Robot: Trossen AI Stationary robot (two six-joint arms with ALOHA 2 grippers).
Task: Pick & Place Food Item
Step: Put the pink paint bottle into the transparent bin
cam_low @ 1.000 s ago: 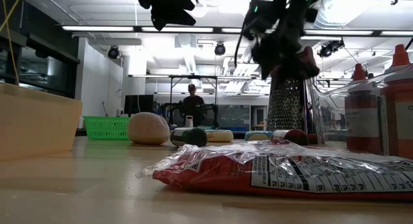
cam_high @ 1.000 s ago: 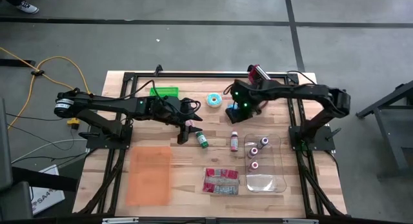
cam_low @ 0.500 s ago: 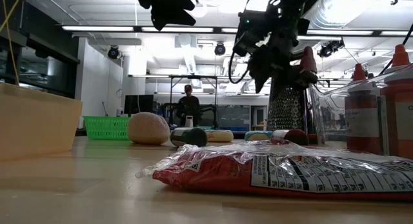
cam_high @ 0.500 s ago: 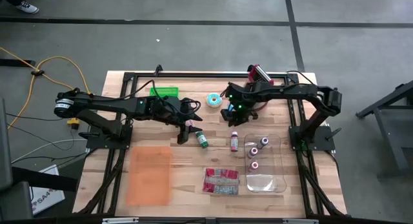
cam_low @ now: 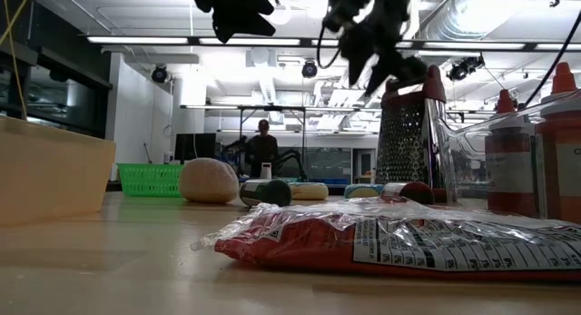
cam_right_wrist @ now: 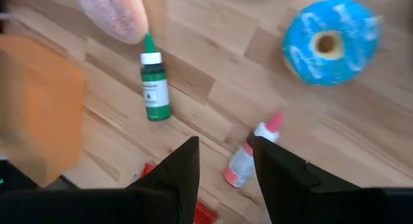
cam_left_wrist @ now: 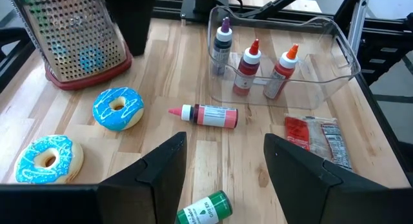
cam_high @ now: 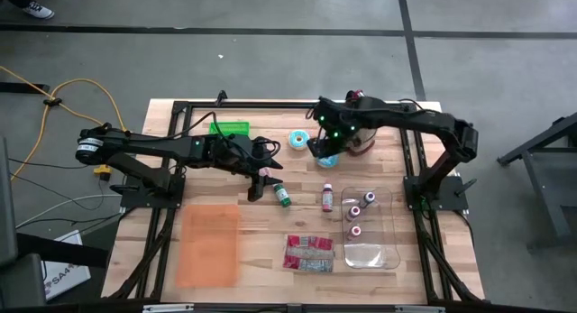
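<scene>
Both tools, left (cam_left_wrist: 222, 166) and right (cam_right_wrist: 224, 162), parted, empty (snack bag (cam_low: 399, 242) print unreadable).

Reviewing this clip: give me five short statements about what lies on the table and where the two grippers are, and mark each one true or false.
1. Three squeeze bottles stand upright in the clear bin. True.
2. The green-labelled bottle stands upright. False: it lies on its side on the wood.
3. The right gripper carries a blue donut. False: its fingers are open with nothing between them, and both donuts lie on the table.
4. The left gripper is open, above the table near the green-labelled bottle. True.
5. The red snack packet lies inside the green basket. False: it lies on the bare wood beside the clear bin.
</scene>
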